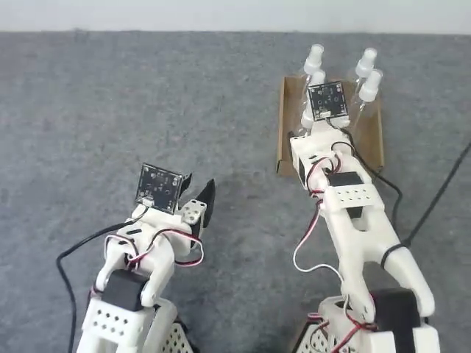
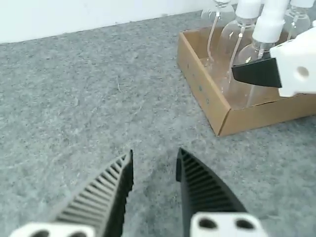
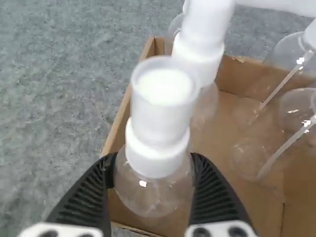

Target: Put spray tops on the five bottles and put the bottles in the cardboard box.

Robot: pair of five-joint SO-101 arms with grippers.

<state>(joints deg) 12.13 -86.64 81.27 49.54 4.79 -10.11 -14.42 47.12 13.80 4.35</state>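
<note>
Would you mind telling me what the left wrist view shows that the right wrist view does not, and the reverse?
The left wrist view adds the left gripper, open above bare grey felt. The right wrist view adds the right gripper, shut on a clear bottle with a white spray top at a corner of the brown cardboard box. Both share that box and other capped bottles inside.

A robotics test bench, of the kind found in a lab or workshop.
This is shown by the small white left arm and right arm mounted side by side with servo wires left exposed. A black cable is trailed off to the right. The table is covered in grey felt, a bare white wall is seen at the far edge, and a cardboard box of spray bottles is set far right.
</note>
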